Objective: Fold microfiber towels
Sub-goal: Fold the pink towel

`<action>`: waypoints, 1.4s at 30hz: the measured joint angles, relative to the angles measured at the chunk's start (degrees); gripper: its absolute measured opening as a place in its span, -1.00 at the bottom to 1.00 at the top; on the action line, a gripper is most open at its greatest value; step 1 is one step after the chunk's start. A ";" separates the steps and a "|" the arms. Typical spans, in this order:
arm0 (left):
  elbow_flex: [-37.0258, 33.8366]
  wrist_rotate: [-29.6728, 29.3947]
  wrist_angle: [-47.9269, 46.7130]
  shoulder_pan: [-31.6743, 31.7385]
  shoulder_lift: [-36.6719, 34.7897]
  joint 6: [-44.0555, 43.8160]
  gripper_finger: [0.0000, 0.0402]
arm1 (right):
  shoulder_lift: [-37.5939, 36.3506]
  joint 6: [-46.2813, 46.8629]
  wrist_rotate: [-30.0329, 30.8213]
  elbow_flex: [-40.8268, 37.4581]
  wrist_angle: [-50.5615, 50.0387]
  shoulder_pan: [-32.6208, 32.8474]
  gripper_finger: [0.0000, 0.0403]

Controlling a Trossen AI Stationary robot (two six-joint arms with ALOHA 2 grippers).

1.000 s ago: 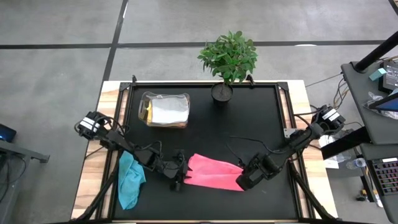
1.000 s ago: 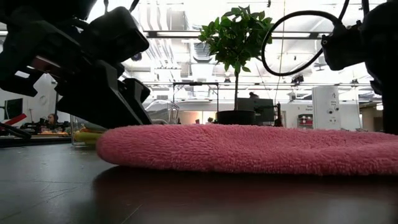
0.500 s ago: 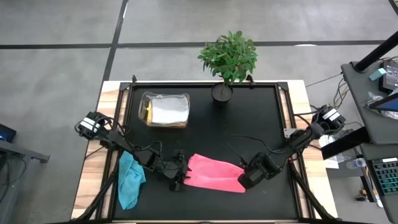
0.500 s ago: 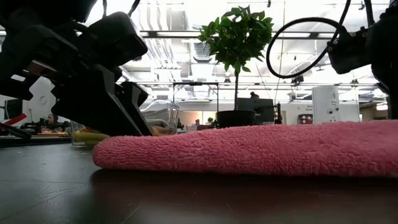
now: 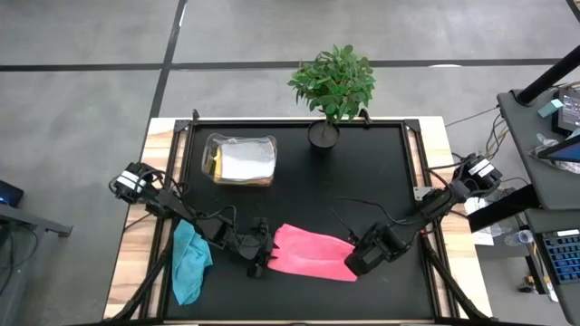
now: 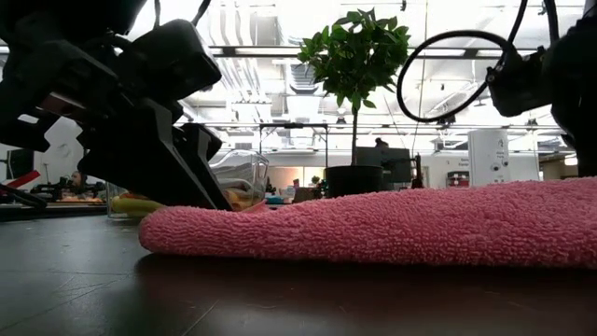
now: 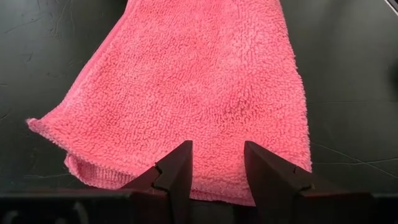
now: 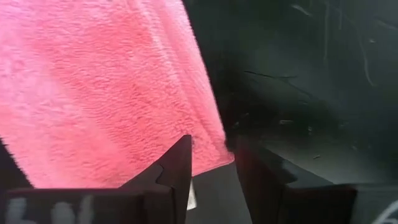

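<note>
A pink towel (image 5: 313, 251), folded into a long strip, lies flat on the black table near its front edge. My left gripper (image 5: 262, 258) stands open at the strip's left end, its fingers on either side of the hem (image 7: 211, 186). My right gripper (image 5: 355, 264) stands open at the right end, pointing steeply down, with the towel's corner (image 8: 214, 152) between its fingers. In the low view the towel's right end (image 6: 550, 201) sits higher than its left end. A teal towel (image 5: 188, 263) lies crumpled at the table's left edge, beneath the left arm. My left gripper comes at the pink towel's left hem slanting down from the table's left. Whether its fingers (image 7: 177, 171) touch the cloth, I cannot tell. My right gripper has the towel's right corner between its fingers (image 8: 180, 162), coming from above. Whether they touch it, I cannot tell.
A clear plastic box (image 5: 240, 160) with folded cloths inside stands at the back left. A potted plant (image 5: 333, 86) stands at the back middle. Bare black table (image 5: 362, 172) lies between these and the pink towel.
The pink towel's right end, beside my right gripper, has risen and now stands higher than a second ago. Its left end has stayed on the table.
</note>
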 joint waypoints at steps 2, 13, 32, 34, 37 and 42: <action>-0.04 0.00 0.04 0.00 0.00 0.00 -0.36 | 0.00 -0.08 0.18 -0.50 0.63 0.00 -0.44; -0.33 -0.29 0.09 0.02 0.00 -0.02 -0.36 | -0.04 -2.36 2.34 -2.39 4.64 0.27 -0.94; -1.67 -11.30 0.42 0.76 -0.51 0.40 -0.36 | -0.21 -12.13 7.10 8.37 -5.51 -1.25 -0.96; -1.35 -11.19 0.35 0.76 -0.52 0.39 -0.36 | 0.17 -12.03 7.08 7.04 -1.52 -0.99 -0.96; -1.05 -11.15 0.39 0.75 -0.52 0.31 -0.36 | 1.99 -11.85 7.08 5.31 2.44 -0.66 -0.96; -1.01 -10.97 0.55 0.74 -0.52 0.00 -0.36 | 6.33 -11.08 6.67 4.46 3.32 -0.63 -0.96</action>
